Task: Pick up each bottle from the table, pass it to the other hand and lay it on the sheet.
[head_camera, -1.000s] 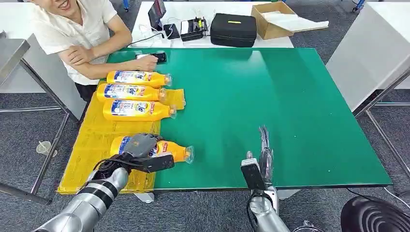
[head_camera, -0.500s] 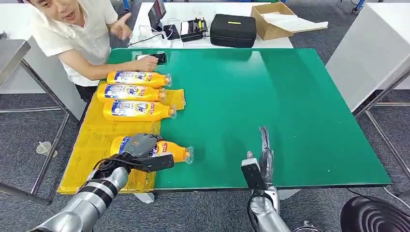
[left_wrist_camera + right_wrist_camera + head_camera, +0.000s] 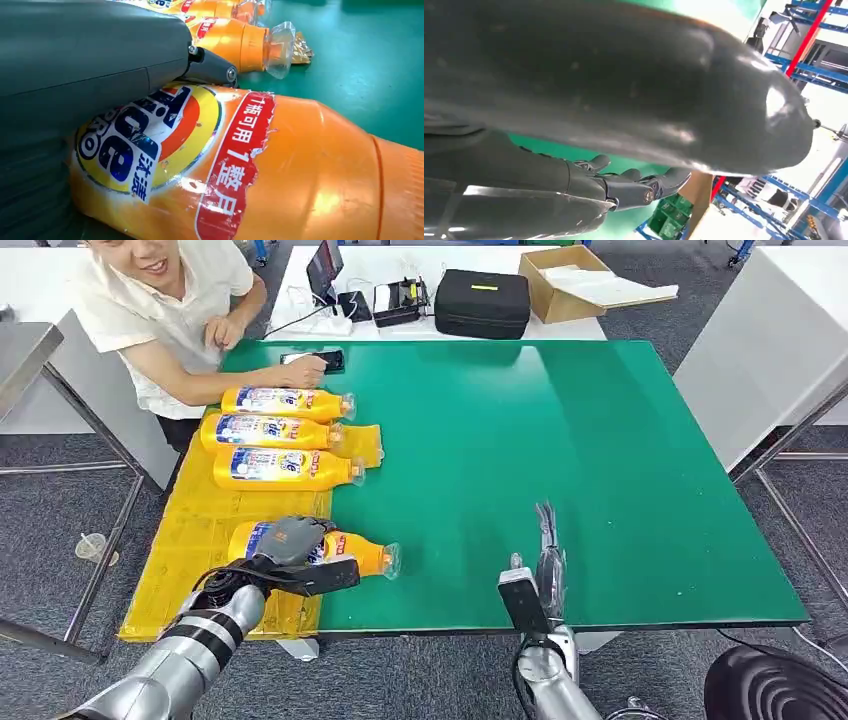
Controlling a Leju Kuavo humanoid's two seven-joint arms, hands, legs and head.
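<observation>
An orange bottle [image 3: 362,554] [image 3: 280,170] lies on its side at the near end of the yellow sheet [image 3: 195,530], its clear cap over the green table [image 3: 560,440]. My left hand [image 3: 288,540] [image 3: 75,55] grips its labelled body from above. Three more orange bottles [image 3: 285,401] [image 3: 265,430] [image 3: 285,468] lie side by side at the far end of the sheet, caps pointing right. My right hand [image 3: 547,550] [image 3: 634,185] hangs over the table's near edge, fingers straight and apart, holding nothing.
A person [image 3: 170,310] sits at the table's far left corner, one hand on a phone [image 3: 325,360] close to the farthest bottle. Behind the table stand a black case [image 3: 483,300] and a cardboard box [image 3: 575,280]. A white bench [image 3: 770,350] flanks the right side.
Only the person has moved, raising one hand and lowering it again by the chest. Both my hands and all the bottles are where they were.
</observation>
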